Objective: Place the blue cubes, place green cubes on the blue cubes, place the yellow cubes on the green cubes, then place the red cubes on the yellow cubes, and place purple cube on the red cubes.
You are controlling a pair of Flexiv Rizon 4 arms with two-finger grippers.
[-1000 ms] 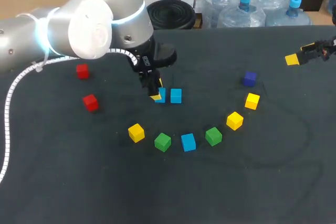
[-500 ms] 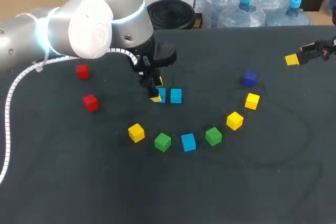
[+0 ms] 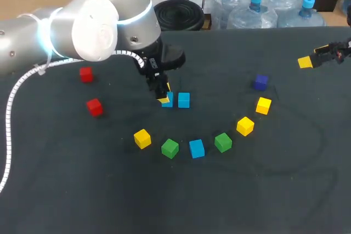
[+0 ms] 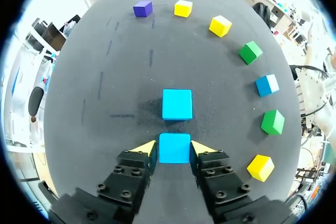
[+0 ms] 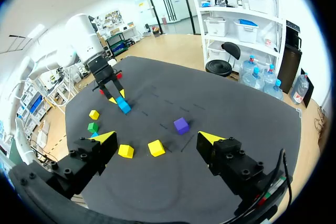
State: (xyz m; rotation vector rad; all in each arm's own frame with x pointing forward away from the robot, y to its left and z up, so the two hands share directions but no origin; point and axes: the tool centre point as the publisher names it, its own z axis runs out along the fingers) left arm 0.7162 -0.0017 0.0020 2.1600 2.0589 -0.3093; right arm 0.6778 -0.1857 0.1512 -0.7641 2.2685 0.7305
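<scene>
Blue cube (image 4: pixel 175 148) sits within the left hand (image 4: pixel 174 149) on the counter (image 4: pixel 105 103), with a second blue cube (image 4: pixel 177 104) just ahead, not touching. The hand has stayed at the same height over the last second. I cannot tell whether it grips or has let go, but the placing looks nearly done.

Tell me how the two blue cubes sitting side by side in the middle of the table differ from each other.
The gripper-side blue cube lies right at the left gripper, while the free blue cube sits just ahead of it with nothing around it. In the head view the gripper-side blue cube is partly hidden by the arm; the free blue cube shows fully. Both are the same blue, look alike in size, and rest flat on the table, slightly apart.
</scene>
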